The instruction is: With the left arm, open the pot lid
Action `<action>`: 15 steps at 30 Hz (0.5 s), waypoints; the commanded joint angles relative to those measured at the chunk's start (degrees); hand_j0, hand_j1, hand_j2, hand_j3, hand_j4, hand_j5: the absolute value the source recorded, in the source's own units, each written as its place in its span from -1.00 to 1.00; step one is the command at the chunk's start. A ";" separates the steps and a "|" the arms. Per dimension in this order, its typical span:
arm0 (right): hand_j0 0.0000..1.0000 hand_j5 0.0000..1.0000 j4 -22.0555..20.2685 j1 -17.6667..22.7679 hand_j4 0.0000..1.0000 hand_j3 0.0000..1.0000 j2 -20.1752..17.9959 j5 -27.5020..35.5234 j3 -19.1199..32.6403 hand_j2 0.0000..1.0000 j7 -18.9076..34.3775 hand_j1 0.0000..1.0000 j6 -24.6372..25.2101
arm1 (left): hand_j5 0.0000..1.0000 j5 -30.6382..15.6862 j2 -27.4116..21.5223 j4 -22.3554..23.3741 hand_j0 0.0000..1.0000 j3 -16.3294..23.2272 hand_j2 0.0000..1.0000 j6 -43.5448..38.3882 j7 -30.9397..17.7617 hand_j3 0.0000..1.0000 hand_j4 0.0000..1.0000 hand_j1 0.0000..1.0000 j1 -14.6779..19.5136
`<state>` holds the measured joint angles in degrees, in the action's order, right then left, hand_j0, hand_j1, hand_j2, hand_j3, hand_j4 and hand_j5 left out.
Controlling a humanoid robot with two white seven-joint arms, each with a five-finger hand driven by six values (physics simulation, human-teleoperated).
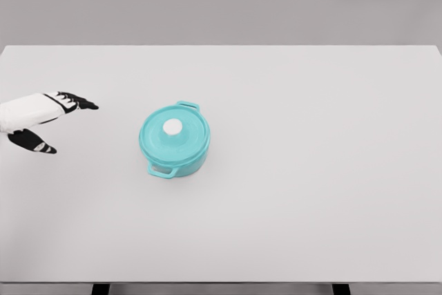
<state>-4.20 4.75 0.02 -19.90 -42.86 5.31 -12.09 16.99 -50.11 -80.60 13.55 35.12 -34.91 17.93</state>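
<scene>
The fingers (81, 103) of the left hand (41, 119) were spread and relaxed, holding nothing, dark tips pointing right toward the middle of the worktop (311, 191), thumb (34, 143) splayed lower down and apart from the rest. The hand showed at the left edge, white-shelled, well apart from the pot, nothing between them. Right arm not in view. The teal pot (174, 140) sat left of centre on the white worktop, upright, lid (174, 132) seated flush on the body, not yet lifted. Two loop handles showed on the pot: one at the upper right rim (188, 106), one at the lower left (160, 170). A small white round knob (172, 127) stood at the lid's centre, the obvious place to take hold. Judged: it looked like an enamelled casserole, so rigid, fairly heavy for its size, with a smooth glossy surface that would likely be slippery; the lid dome itself offered no purchase. The knob was small against the hand, so a pinch from above with thumb and two fingers closing around it seemed the best bet, then a straight lift so the pot body would not drag along. Risk: fingertips sliding off the rounded knob, or nudging the pot sideways on approach. Rest of the worktop was plain white, grey wall behind.
</scene>
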 commanded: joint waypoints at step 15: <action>1.00 1.00 0.16 0.18 1.00 1.00 -0.02 -0.06 -0.03 1.00 -0.03 1.00 0.05 | 1.00 3.40 -2.98 -4.57 1.00 12.00 1.00 -0.12 -0.09 1.00 1.00 1.00 13.87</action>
<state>-4.04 4.92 0.02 -19.95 -42.88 5.26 -12.03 20.23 -51.17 -84.22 20.32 35.21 -35.04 35.00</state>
